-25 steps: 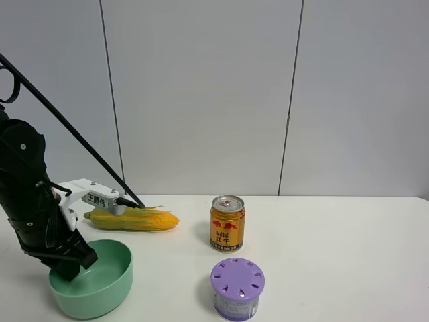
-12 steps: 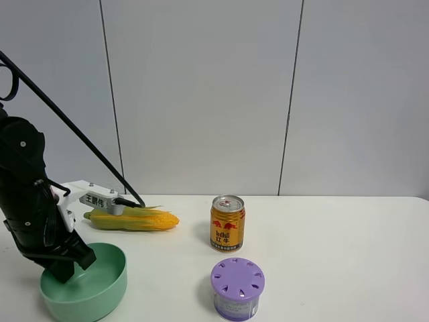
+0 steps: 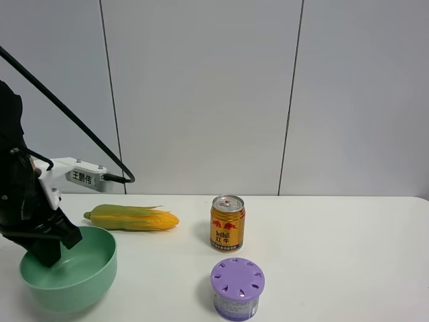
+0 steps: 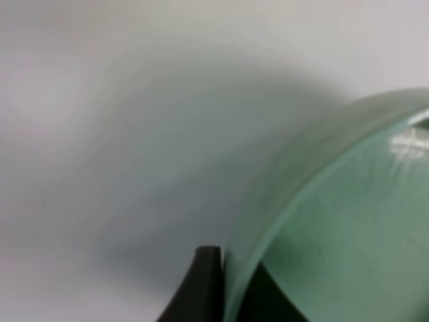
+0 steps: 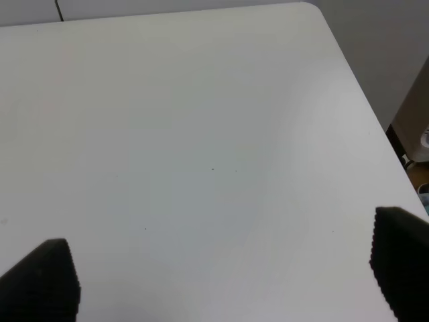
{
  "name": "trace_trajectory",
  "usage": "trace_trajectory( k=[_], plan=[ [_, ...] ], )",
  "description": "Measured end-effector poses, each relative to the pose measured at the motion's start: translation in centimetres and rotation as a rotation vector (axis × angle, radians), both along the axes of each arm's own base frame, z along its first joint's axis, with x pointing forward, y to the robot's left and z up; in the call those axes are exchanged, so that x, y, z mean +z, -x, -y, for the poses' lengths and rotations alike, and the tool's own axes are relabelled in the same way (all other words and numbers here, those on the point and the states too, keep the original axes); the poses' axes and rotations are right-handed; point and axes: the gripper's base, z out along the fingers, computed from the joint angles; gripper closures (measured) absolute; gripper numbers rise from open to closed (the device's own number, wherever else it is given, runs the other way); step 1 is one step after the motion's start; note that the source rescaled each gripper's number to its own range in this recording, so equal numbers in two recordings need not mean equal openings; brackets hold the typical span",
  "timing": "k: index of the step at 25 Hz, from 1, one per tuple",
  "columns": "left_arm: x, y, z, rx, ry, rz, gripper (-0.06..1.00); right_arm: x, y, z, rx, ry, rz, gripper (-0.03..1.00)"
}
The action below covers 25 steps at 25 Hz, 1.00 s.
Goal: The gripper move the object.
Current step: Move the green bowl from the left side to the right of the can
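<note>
The mint-green bowl (image 3: 84, 268) is at the front left of the white table. My left gripper (image 3: 45, 253), a black claw with a white labelled box (image 3: 77, 176) and a black cable, is shut on the bowl's left rim, one finger inside and one outside. In the left wrist view the bowl's wall (image 4: 335, 221) fills the right of the frame, and the rim is pinched in the left gripper (image 4: 228, 292). I cannot tell if the bowl touches the table. My right gripper (image 5: 221, 282) is open and empty over bare table; it does not show in the high view.
A corn cob (image 3: 134, 218) lies behind the bowl. A gold can (image 3: 227, 223) stands at the middle, and a purple-lidded container (image 3: 237, 288) stands in front of it. The table (image 3: 348, 255) has an edge at the right (image 5: 348, 80).
My left gripper has carried the bowl to the left, away from the can and container. The arm's white box has risen. The corn, can and container have not moved.
</note>
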Motion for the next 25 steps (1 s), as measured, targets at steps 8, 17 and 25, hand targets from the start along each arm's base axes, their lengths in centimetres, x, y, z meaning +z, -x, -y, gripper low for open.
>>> trace_trajectory(
  k=[8, 17, 25],
  plan=[
    [2.8, 1.8, 0.5, 0.004, 0.057, -0.028, 0.94, 0.0, 0.0, 0.0, 0.0, 0.0, 0.0, -0.03],
    [7.0, 2.0, 7.4, -0.225, 0.099, 0.077, 0.94, 0.0, 0.0, 0.0, 0.0, 0.0, 0.0, -0.03],
    [10.0, 1.9, 14.8, -0.392, 0.131, 0.088, 0.94, 0.0, 0.0, 0.0, 0.0, 0.0, 0.0, -0.03]
  ],
)
